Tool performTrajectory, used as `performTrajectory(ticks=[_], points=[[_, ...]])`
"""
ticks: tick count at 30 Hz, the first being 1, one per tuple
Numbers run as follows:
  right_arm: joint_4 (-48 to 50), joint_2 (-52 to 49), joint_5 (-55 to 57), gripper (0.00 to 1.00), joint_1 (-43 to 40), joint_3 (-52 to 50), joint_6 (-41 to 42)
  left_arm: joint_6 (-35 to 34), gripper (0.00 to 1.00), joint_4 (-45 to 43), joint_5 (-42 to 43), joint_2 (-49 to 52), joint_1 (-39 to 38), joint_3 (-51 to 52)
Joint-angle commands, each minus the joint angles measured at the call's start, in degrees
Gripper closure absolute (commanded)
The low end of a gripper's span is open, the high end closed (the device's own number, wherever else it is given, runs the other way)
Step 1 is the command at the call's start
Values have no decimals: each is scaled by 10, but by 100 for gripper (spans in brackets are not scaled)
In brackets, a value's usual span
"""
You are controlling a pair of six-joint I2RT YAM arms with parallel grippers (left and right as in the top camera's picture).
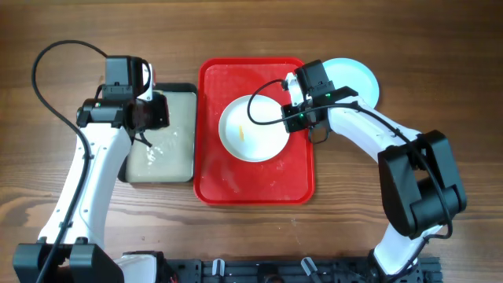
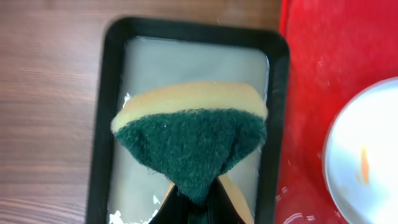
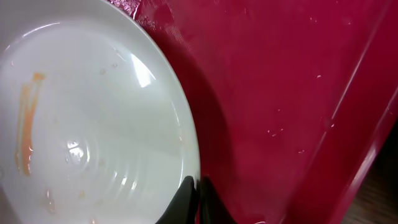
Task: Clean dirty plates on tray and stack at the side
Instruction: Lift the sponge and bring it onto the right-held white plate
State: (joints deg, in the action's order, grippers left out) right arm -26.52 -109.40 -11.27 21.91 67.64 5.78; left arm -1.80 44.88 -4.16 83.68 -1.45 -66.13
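A white plate point(image 1: 253, 128) with an orange smear lies on the red tray point(image 1: 212, 169). My right gripper point(image 1: 292, 118) is shut on the plate's right rim; in the right wrist view the fingers point(image 3: 198, 186) pinch the white plate point(image 3: 93, 124) edge over the red tray point(image 3: 286, 93). A pale turquoise plate point(image 1: 355, 79) lies on the table right of the tray, partly hidden by the right arm. My left gripper point(image 1: 149, 118) is shut on a green and yellow sponge point(image 2: 193, 137) held above the small black-rimmed tray point(image 2: 99, 124).
The black-rimmed tray point(image 1: 182, 94) holds cloudy water with some foam and stands just left of the red tray. Droplets lie on the red tray floor. Black cables run from both arms. A dark rail lies along the table's front edge point(image 1: 259, 271).
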Motion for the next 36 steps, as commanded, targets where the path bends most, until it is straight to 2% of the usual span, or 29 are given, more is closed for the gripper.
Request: performTrajectory(ticks=[1, 4, 5, 8, 9, 10, 11, 13, 17, 20, 22, 24, 28, 31, 36], points=[[3, -10, -33, 96, 1, -6, 4, -6, 96, -19, -39, -3, -2, -6], [3, -10, -37, 96, 1, -6, 4, -25, 96, -18, 16, -2, -4, 14], [3, -10, -37, 96, 1, -6, 3, -25, 96, -31, 6, 0, -5, 34], [3, -9, -37, 96, 1, -6, 3, -43, 96, -55, -113, 7, 10, 57], [3, -10, -37, 96, 1, -6, 3, -66, 96, -56, -106, 7, 17, 57], [3, -9, -37, 96, 1, -6, 3, -79, 96, -60, -59, 7, 21, 57], [3, -10, -37, 96, 1, -6, 3, -49, 96, -66, -28, 8, 19, 57], [3, -10, -37, 96, 1, -6, 4, -34, 96, -81, -82, 7, 20, 57], [3, -10, -37, 96, 1, -6, 3, -15, 96, -101, -81, 7, 12, 57], [3, -9, -37, 96, 1, -6, 4, -36, 96, -96, 37, 7, 7, 57], [3, -10, -37, 96, 1, -6, 4, -87, 96, -94, 54, 7, 5, 57], [3, -10, -37, 96, 1, -6, 4, -108, 96, -68, 75, 7, 4, 40], [3, -10, -37, 96, 1, -6, 4, -106, 96, 56, 32, 8, 3, -63], [3, -10, -37, 96, 1, -6, 4, -104, 96, 88, 29, 8, -1, -98], [3, -10, -39, 96, 1, -6, 4, -89, 96, 96, 3, 44, -42, -98]])
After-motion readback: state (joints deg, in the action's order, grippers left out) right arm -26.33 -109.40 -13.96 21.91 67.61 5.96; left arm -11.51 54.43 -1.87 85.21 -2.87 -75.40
